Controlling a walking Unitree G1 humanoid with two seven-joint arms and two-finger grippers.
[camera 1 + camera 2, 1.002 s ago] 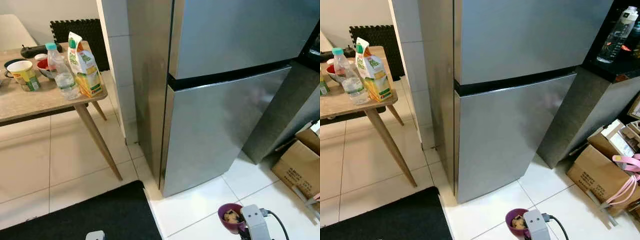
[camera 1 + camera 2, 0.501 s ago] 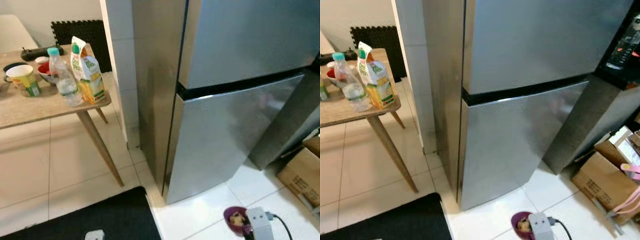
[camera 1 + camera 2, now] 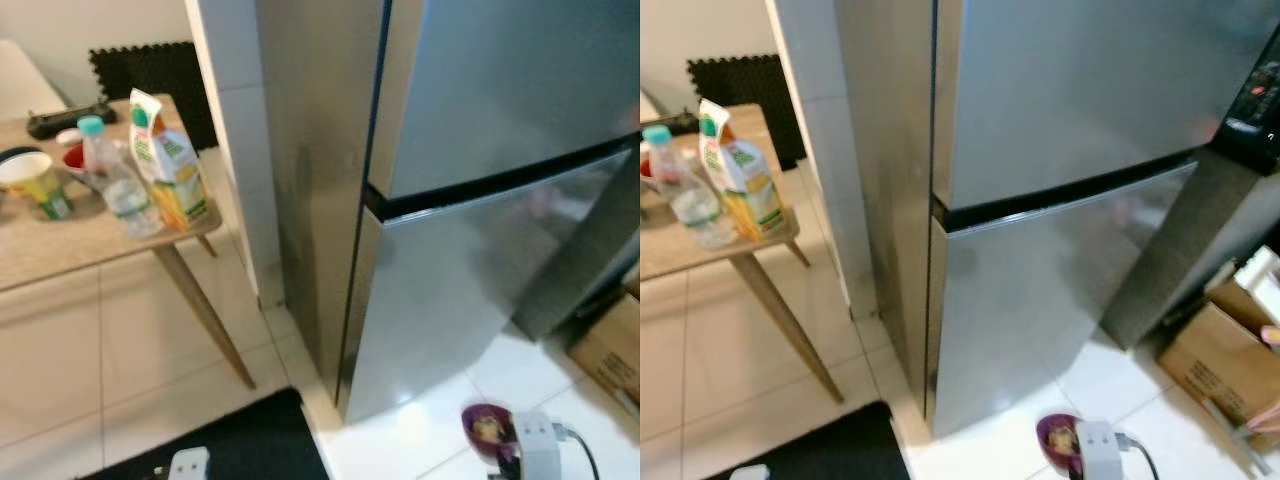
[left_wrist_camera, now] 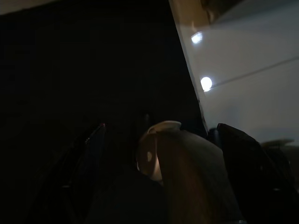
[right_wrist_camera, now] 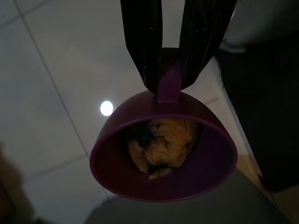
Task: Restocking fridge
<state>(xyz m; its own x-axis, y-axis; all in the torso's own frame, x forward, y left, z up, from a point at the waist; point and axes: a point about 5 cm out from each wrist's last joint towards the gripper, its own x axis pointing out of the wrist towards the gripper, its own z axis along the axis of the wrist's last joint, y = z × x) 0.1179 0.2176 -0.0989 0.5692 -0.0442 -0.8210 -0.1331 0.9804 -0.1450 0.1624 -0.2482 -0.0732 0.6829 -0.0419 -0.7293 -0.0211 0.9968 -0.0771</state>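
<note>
A steel two-door fridge [image 3: 480,250] stands ahead with both doors shut. Low at the right, my right gripper [image 5: 169,79] is shut on the handle of a purple cup [image 5: 163,154] with a lump of brownish food in it. That cup [image 3: 485,428] hangs over the white floor tiles in front of the lower fridge door. On the wooden table [image 3: 60,240] to the left stand a juice carton [image 3: 168,165] and a water bottle [image 3: 115,175]. My left gripper [image 4: 159,128] hangs idle in the dark, its fingers apart.
A yellow-green cup [image 3: 35,180] and a red bowl [image 3: 75,158] also sit on the table. A white tiled pillar [image 3: 235,130] stands between table and fridge. A black mat [image 3: 230,445] lies on the floor, and a cardboard box [image 3: 610,350] stands at the right.
The whole picture has shifted and blurred, so the camera has moved; the fridge looks a little nearer. The purple cup stays in my right gripper.
</note>
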